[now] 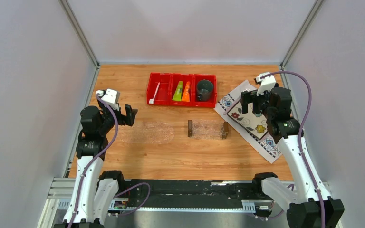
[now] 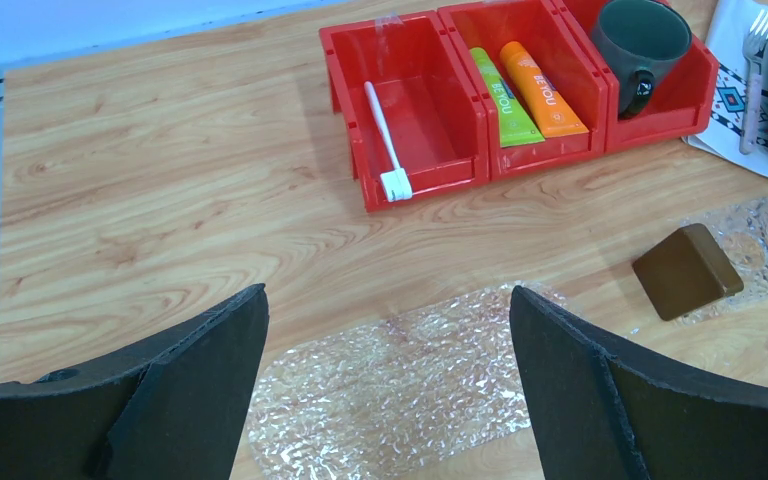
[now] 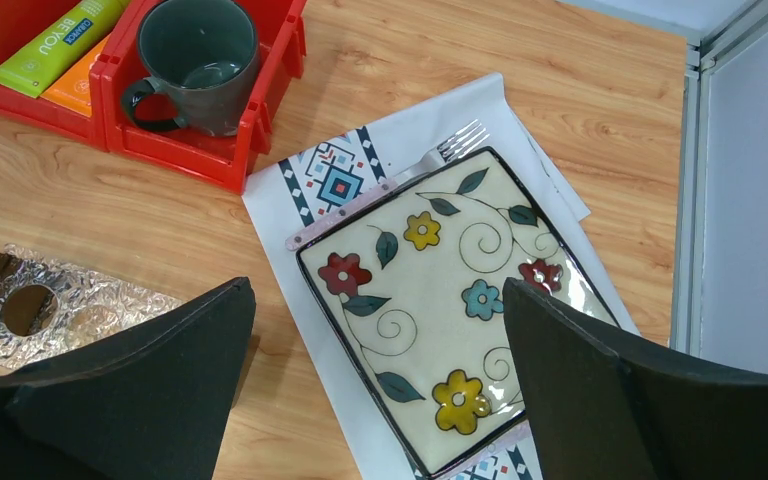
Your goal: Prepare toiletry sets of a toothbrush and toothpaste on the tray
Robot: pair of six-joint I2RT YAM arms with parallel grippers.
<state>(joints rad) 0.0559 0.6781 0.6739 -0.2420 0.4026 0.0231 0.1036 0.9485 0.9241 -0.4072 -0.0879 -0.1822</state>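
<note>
Altogether one toothbrush (image 1: 154, 93) and two toothpaste tubes, green (image 1: 177, 90) and orange (image 1: 186, 91), lie in one red bin (image 1: 182, 103). One clear tray (image 1: 207, 129) sits on the tabletop (image 1: 138, 156) in front of it. The left tool (image 2: 388, 300) and right tool (image 3: 377, 290) gape wide, holding nothing.

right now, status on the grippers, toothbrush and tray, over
Open, empty: left gripper, right gripper. In the red bin: toothbrush, green tube, orange tube. Nothing on the tray, nothing blocking it.
</note>
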